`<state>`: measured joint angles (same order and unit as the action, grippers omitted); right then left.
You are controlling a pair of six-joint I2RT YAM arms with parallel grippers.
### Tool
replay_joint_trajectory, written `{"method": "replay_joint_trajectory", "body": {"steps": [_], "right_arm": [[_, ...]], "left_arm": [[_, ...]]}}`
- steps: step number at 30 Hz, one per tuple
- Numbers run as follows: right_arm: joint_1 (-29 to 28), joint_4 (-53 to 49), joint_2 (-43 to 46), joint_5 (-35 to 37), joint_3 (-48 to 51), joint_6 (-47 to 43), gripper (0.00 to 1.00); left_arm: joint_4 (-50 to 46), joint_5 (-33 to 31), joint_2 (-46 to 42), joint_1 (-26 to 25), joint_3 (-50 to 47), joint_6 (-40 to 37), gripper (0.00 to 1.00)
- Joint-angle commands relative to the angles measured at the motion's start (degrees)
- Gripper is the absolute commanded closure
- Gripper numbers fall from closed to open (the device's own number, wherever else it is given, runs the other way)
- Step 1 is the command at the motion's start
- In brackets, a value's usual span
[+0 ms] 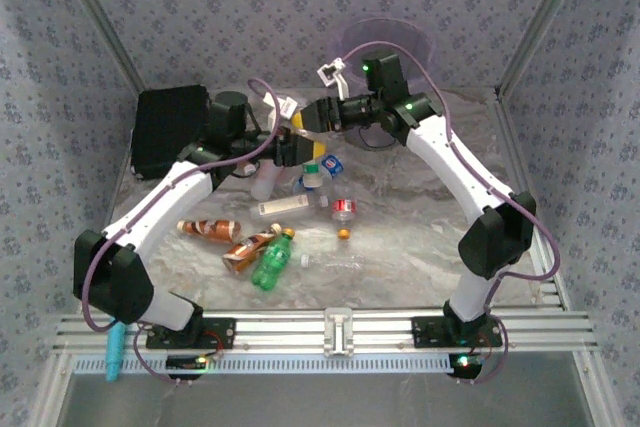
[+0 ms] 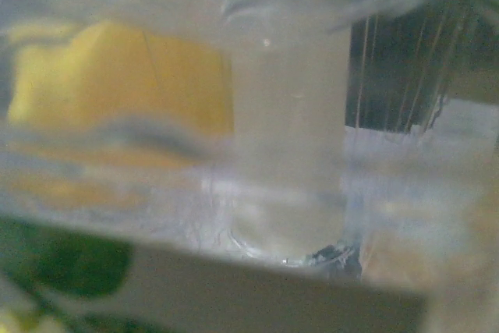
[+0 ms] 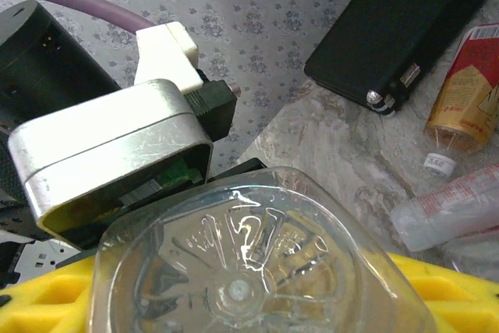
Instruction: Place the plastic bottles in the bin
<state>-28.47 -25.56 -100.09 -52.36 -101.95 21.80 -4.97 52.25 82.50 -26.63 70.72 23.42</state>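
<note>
The left gripper is closed on a clear bottle, holding it above the table near the middle. The right gripper meets it from the opposite side, its yellow fingers flanking the bottle's base; I cannot tell whether they are clamped on it. Below the grippers lies a cluster of bottles. Nearer the bases lie a green bottle and a brown bottle, touching. A black case sits back left. The bin stands at the back, behind the right arm
</note>
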Motion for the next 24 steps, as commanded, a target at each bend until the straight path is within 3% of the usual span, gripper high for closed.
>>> {"method": "replay_joint_trajectory", "body": {"steps": [1,4,6,8,15,24], "right_arm": [[0.7,-0.3,-0.3,0.9,-1.8,1.6,0.41],[1.2,-0.4,0.1,1.7,-2.5,1.3,0.43],[1.7,-0.4,0.5,2.2,-3.1,1.3,0.45],[2.3,-0.9,0.8,3.0,-4.0,0.9,0.46],[6.0,-4.9,0.7,7.5,-10.6,-1.6,0.47],[12.1,-7.9,-2.8,25.9,-22.9,-4.3,0.49]], "left_arm": [[1.3,-1.2,-0.1,-0.3,2.8,-2.2,0.70],[1.2,-2.6,-1.0,-0.3,2.5,-2.4,0.43],[0.4,-3.7,-1.9,-0.3,2.2,-3.1,0.29],[-0.8,-5.2,-2.9,-0.3,1.7,-3.8,0.03],[-4.3,-10.8,-7.3,-0.3,-1.2,-5.0,0.00],[-14.1,-23.8,-12.1,-0.1,-4.5,-4.5,0.00]]}}
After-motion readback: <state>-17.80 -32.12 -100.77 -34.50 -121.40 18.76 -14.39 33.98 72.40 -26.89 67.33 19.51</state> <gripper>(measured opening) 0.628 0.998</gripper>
